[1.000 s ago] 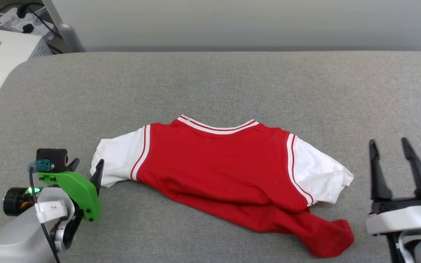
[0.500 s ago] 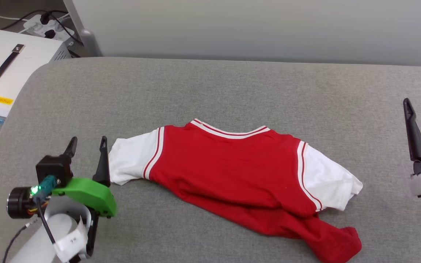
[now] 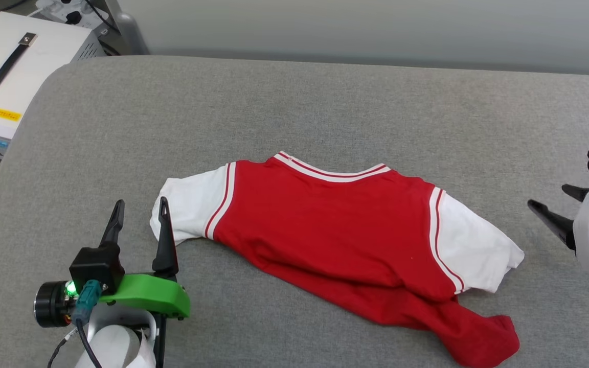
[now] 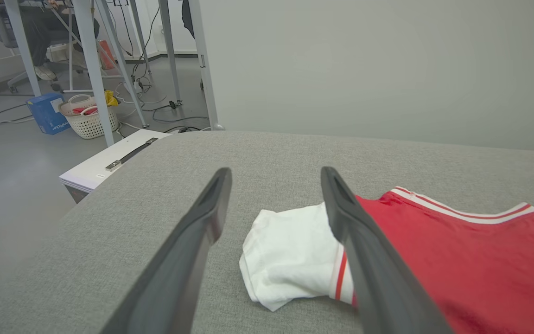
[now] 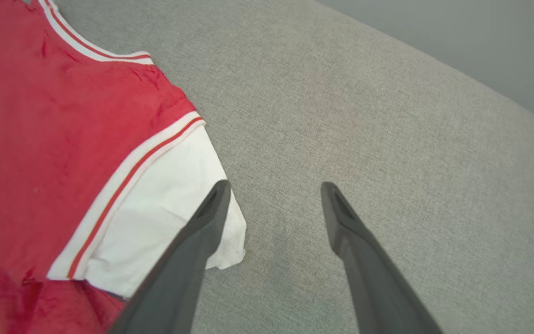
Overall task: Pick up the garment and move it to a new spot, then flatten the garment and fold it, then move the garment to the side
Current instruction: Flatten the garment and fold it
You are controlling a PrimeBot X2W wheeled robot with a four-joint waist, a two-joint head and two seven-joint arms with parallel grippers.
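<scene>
Nearest me, the left gripper (image 3: 141, 202) stands at about 8 o'clock from the jersey (image 3: 335, 225). Its jaws are spread wide and hold nothing. Its inner finger is well above the cuff of the white left sleeve (image 3: 187, 209). The left wrist view looks low along the grey bench (image 3: 294, 102) with that cuff lying partly between the 2 fingers, so I'd say the gripper is lined up to straddle it.

At 3 o'clock the right gripper (image 3: 547, 195) is tilted inward, its fingers aimed at the right sleeve (image 3: 478, 250). Its jaws are also well open and empty, with a strip of bare bench between fingertips and cloth. Its own wrist view looks down from above the sleeve's edge.

The jersey lies mid-bench with a plain red face up, the striped collar (image 3: 333, 171) toward 12 o'clock and the sleeves out to either side. The hem (image 3: 478, 332) is bunched into a lump at 5 o'clock, so it is not flat. With 1 gripper at each sleeve, this looks to me like the setup for a 2-handed lift that keeps the cloth spread while it is carried. No grasp has been made yet.

Farther off, past the bench's rounded corner at 10 o'clock, sits a white case (image 3: 13, 66) with a black handle. A plain wall (image 3: 376, 25) closes off 12 o'clock.
</scene>
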